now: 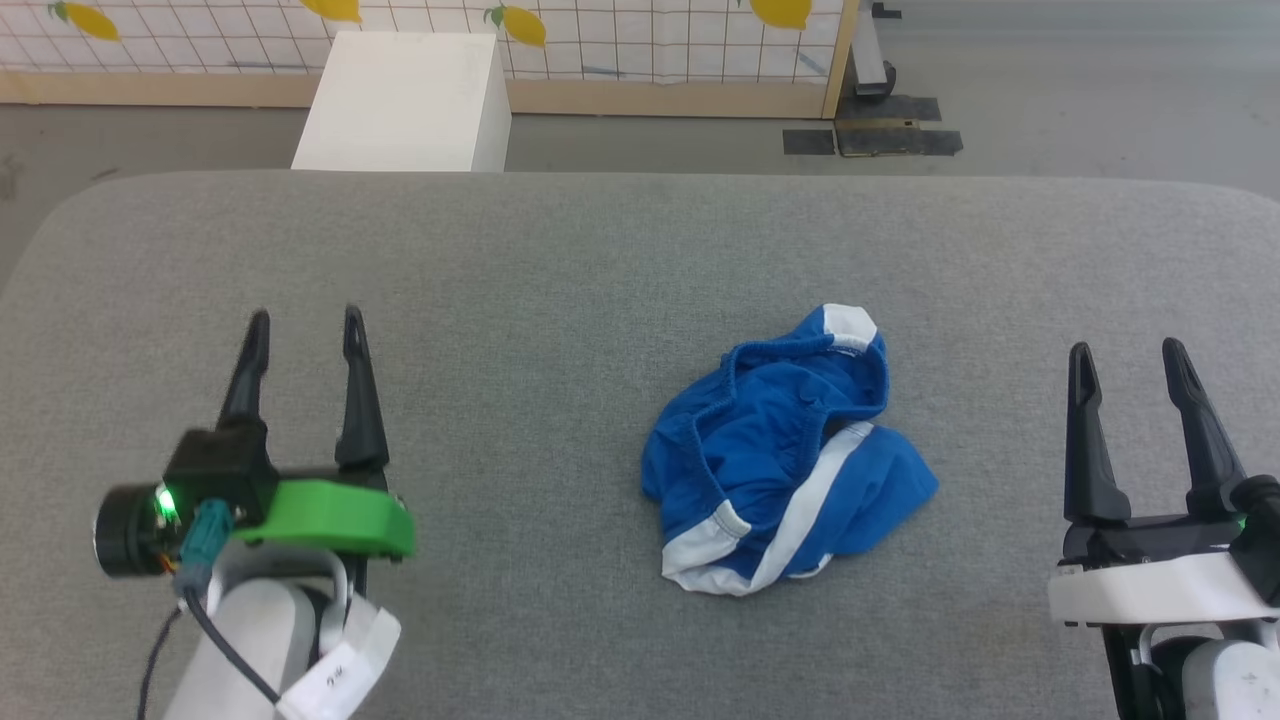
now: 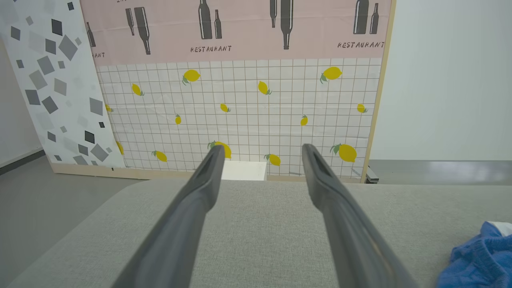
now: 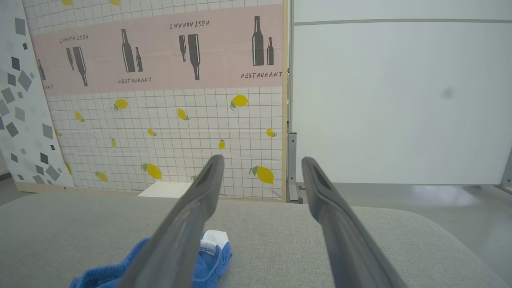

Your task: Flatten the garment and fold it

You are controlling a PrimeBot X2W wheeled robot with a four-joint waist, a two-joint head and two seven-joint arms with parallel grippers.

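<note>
On the grey fabric-covered table (image 1: 560,260), right of centre, the bright blue soft shorts with white stripes (image 1: 785,460) lie crumpled, untouched, between left gripper (image 1: 305,330) and right gripper (image 1: 1125,360), both jaws wide and empty: flattening and folding all remain.

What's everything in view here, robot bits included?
crumpled bright blue soft shorts with white stripes: one, blue and white, middle of the padded surface, touching neither pincer.
grey fabric-covered padded surface: one, grey, under the shorts.
plain white box: one, white, on floor beyond far edge.
lemon-print grid panel: one, white and yellow, behind the box.
left pincer: one, dark fingers, green mount, open, left of shorts.
right pincer: one, dark fingers, white mount, open, right of shorts.
</note>
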